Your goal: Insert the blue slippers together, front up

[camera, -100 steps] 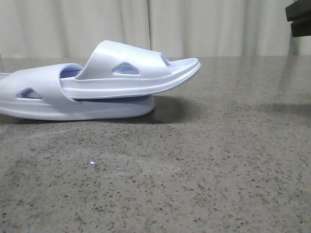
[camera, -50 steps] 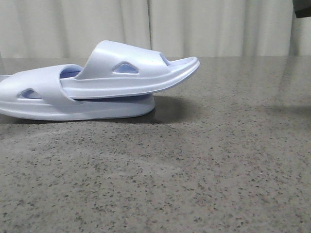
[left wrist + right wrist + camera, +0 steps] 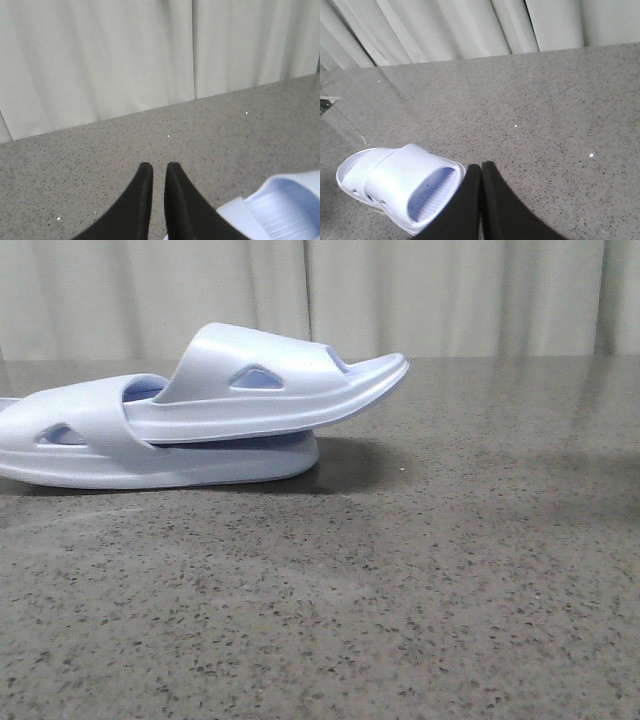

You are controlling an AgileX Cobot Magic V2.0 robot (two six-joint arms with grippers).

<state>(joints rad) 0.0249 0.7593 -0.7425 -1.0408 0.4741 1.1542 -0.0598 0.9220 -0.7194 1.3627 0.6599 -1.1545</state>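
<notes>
Front view: the blue slippers (image 3: pixel 200 410) sit nested near the bench's (image 3: pixel 420 580) left edge, toward its far side. The upper slipper (image 3: pixel 270 385) is pushed under the strap of the lower slipper (image 3: pixel 90 440), its free end jutting up and to the right, clear of the surface. Neither arm shows in this view. The insertion looks done, so the step in hand reads as the retreat; the next move likely calls only for both arms to stay clear without nudging the pair.

Left wrist view: the left pincer (image 3: pixel 159 170) hangs over bare bench, its two dark fingers closed to a thin slit and holding nothing. A corner of a slipper, ribbed inside, peeks in just beside the fingers, apart from them as far as the cropped picture lets one judge.

Right wrist view: the right pincer (image 3: pixel 481 170) is clenched, fingers pressed together, empty. The slippers lie just beside it, and the nearest edge of the strap seems to sit close against one finger, though true contact cannot be told from this angle.
</notes>
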